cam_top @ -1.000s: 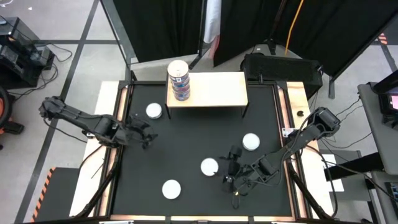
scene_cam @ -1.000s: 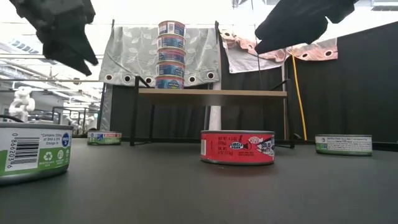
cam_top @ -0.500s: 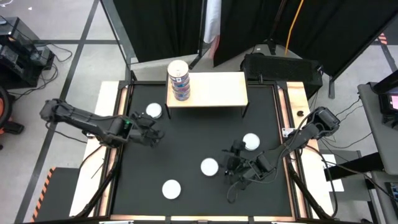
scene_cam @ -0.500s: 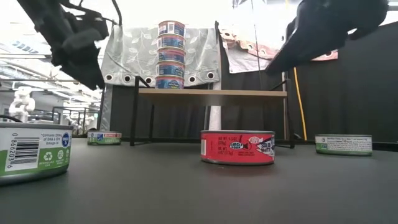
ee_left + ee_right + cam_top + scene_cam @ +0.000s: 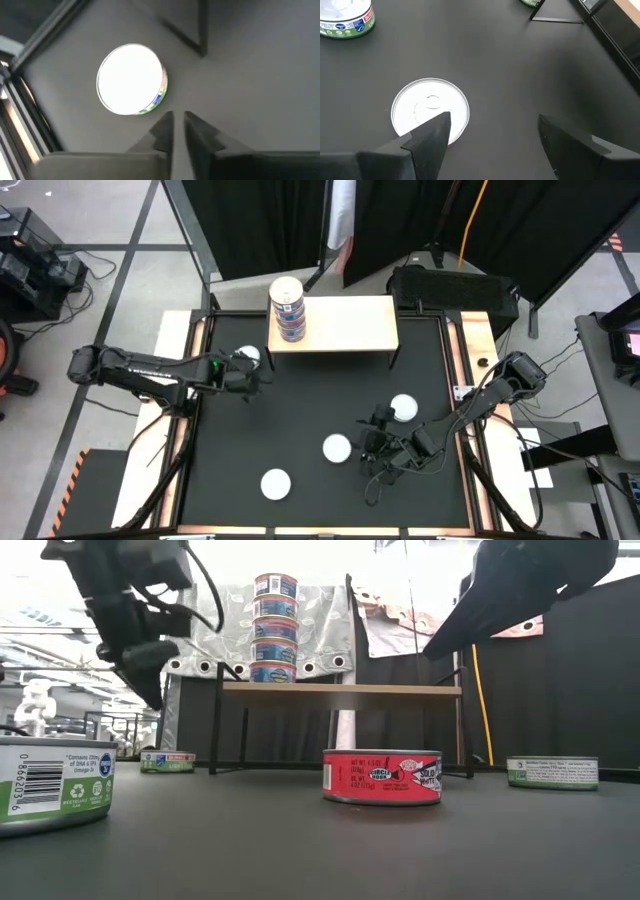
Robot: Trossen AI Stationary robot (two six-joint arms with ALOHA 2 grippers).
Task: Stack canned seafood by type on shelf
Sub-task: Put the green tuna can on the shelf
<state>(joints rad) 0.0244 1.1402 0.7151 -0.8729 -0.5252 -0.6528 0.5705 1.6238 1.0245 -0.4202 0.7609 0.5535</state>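
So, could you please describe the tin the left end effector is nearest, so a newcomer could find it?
Start at the shelf at the table's far edge. Just to the left of its left leg lies a flat tin with a white lid, beside the left end effector. Unlike the three other loose tins, it lies on the left, close to the shelf.

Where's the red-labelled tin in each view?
High view: the red-labelled tin sits mid-table, well in front of the shelf.
Low view: centre foreground, red label facing the camera.
Left wrist view: not in it; the tin there has a green-blue label.
Right wrist view: silvery lid beside the near finger.
Shared landmark: the shelf and its dark legs.
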